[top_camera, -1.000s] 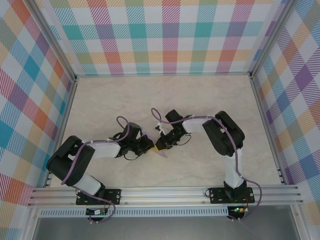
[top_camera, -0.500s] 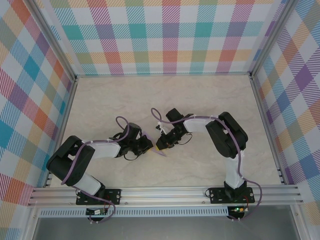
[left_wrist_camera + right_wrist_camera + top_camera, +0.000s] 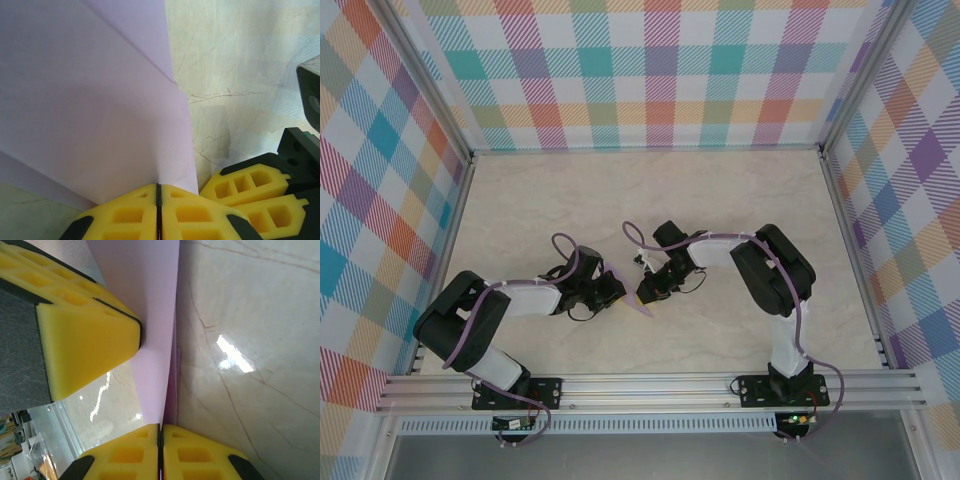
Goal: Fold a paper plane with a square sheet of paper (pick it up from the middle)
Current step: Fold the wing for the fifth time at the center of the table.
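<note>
Since a second ago my right gripper (image 3: pixel 160 429) has shifted slightly toward the lower right of the overhead view. Its pads are pressed together on the creased lavender paper (image 3: pixel 90 100). My left gripper (image 3: pixel 158 187), just beside it, pinches the same paper at mid-frame overhead, low over the marble table (image 3: pixel 240 60).

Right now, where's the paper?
In the top view the folded purple paper is near the middle of the table, between the two arms' tips. The left gripper and the right gripper each pinch an edge of it.
</note>
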